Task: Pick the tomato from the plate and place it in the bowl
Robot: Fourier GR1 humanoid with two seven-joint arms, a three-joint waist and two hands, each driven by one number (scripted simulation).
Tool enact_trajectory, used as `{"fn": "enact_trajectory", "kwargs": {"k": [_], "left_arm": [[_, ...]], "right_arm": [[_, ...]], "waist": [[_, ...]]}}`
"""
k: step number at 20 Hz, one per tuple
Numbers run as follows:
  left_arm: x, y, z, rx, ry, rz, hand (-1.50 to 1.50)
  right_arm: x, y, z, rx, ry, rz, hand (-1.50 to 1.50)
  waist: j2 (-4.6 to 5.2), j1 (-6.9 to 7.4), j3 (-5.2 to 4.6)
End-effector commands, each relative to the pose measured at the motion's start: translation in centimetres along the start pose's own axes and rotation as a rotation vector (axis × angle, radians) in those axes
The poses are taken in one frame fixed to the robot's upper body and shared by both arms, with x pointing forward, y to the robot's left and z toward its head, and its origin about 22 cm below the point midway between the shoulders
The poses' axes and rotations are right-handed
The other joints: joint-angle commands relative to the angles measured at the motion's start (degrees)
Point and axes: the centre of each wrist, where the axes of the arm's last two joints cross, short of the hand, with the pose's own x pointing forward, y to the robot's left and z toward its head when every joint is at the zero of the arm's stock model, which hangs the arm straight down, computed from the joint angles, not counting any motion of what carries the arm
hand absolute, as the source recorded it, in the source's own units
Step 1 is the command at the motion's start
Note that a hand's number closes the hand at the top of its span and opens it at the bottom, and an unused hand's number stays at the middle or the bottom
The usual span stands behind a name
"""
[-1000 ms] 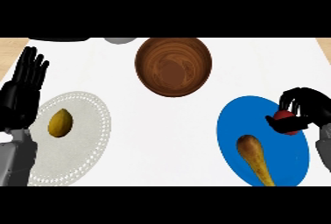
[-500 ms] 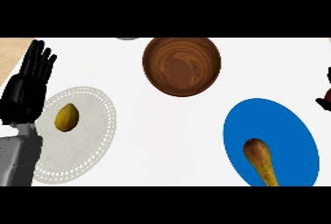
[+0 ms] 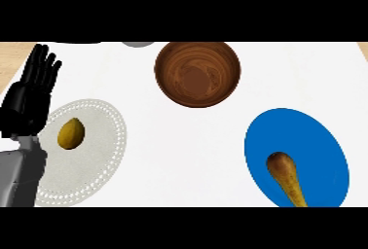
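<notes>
Right hand was no longer found in the head view. A second earlier it had been seen curled round the red tomato over the right rim of the blue plate (image 3: 302, 131). Half a second earlier it was caught only at the view's right edge, and now it was gone past that edge. The tomato was gone from view with it: none was noted on the blue plate, where only a brown spoon-shaped thing (image 3: 284, 170) was left lying, and none in the wooden bowl (image 3: 197, 73), which was seen bare inside. It was judged that the tomato had been lifted off the plate and was probably being carried out of frame, with the placing not yet done; how the right hand was set could not be told. Left hand (image 3: 28, 97) was recorded at the view's left edge, fingers straight and slightly spread, pointing up, nothing held or touched, resting beside a white plate (image 3: 101, 141) with a yellowish fruit (image 3: 70, 133) on it.
</notes>
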Motion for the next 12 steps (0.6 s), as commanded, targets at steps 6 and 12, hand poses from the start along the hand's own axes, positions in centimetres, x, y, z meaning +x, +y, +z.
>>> {"fn": "enact_trajectory", "kwargs": {"k": [6,12], "left_arm": [[-0.5,0.2,-0.4,0.037,0.004,-0.012,0.0],[-1.5,1.7,1.7,0.05,0.03,-0.007,0.0]], "right_arm": [[3.7,-4.6,-5.7,-0.07,-0.274,-0.313,1.5],[8.4,-7.3,-9.4,0.014,-0.323,-0.381,1.5]], "waist": [[-0.52,-1.84,-0.2],[-1.02,-2.34,-0.26]]}}
